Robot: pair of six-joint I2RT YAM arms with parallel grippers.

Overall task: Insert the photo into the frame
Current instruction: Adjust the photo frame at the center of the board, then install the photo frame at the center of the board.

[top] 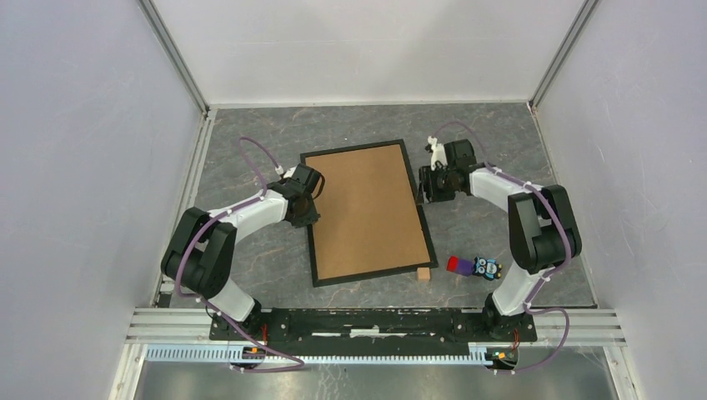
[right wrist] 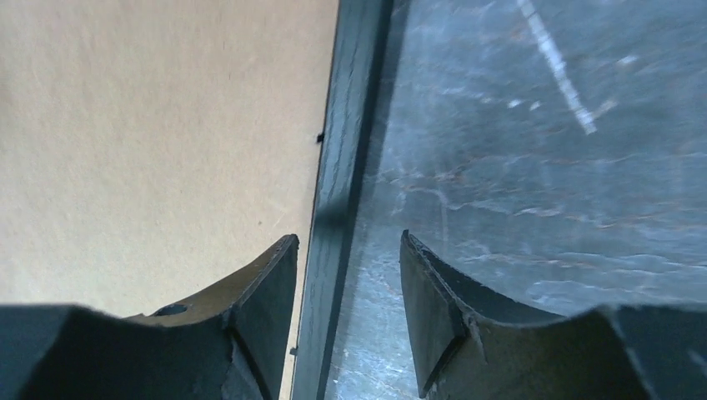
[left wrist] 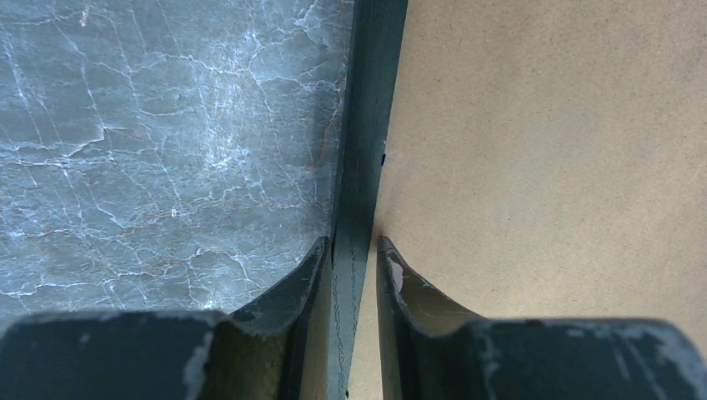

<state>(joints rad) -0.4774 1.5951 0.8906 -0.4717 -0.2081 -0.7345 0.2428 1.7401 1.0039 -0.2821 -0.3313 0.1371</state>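
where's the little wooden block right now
In the top view, the small wooden block sits at the near right corner of the frame, just left of the purple and blue toy.

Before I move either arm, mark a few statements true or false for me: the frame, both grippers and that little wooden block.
1. The frame lies with its brown backing board facing up. True.
2. The right gripper is clamped tight on the frame's edge. False: it straddles the right edge with its jaws apart, and a gap shows beside the rail.
3. The left gripper is closed on the frame's left edge. True.
4. The wooden block rests on the backing board. False: it sits on the table by the frame's near right corner.
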